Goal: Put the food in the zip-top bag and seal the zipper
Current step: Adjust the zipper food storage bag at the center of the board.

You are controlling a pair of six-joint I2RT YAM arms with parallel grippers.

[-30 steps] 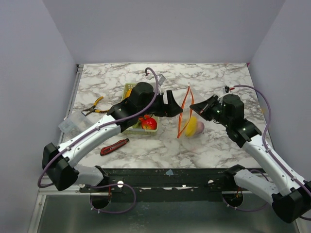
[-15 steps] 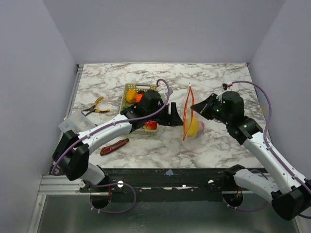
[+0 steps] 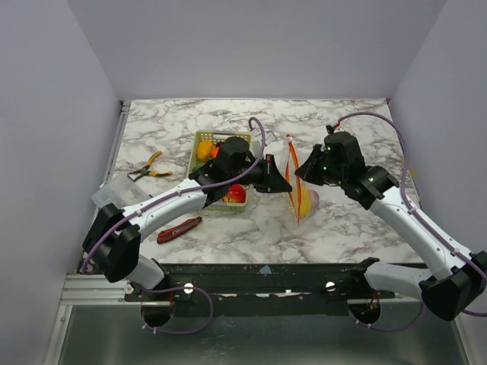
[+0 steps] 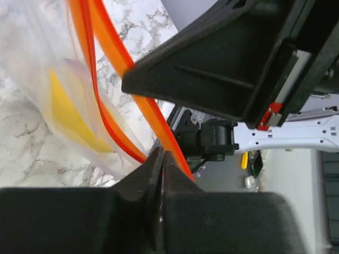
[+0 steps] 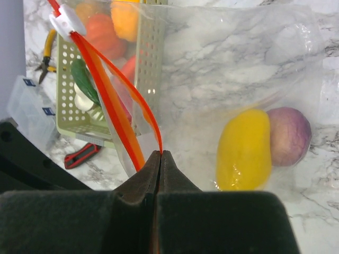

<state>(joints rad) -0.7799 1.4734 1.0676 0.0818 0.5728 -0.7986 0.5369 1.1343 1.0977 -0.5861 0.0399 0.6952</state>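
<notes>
The clear zip-top bag [image 3: 299, 199] hangs upright between my two grippers, with its orange-red zipper [image 3: 292, 171] running top to bottom. A yellow food [image 5: 243, 151] and a purple food [image 5: 288, 135] lie inside the bag. My left gripper [image 3: 280, 183] is at the bag's left side, its jaws pressed together at the mouth edge beside the zipper [image 4: 159, 119]. My right gripper [image 3: 306, 172] is shut on one zipper strip [image 5: 114, 100]. A white slider [image 5: 69, 21] sits at the zipper's far end. More food, red [image 3: 236, 194] and orange [image 3: 205, 148], stays in the green basket [image 3: 199, 137].
A red-and-black utility knife [image 3: 179, 230] lies near the front left. Yellow-handled pliers [image 3: 148, 166] and a clear plastic box [image 3: 110, 194] sit at the left edge. The basket [image 5: 143, 53] stands at the upper left in the right wrist view.
My left gripper has moved right to the bag's mouth and closed its jaws there. My right gripper has turned, and the bag now hangs straighter.
</notes>
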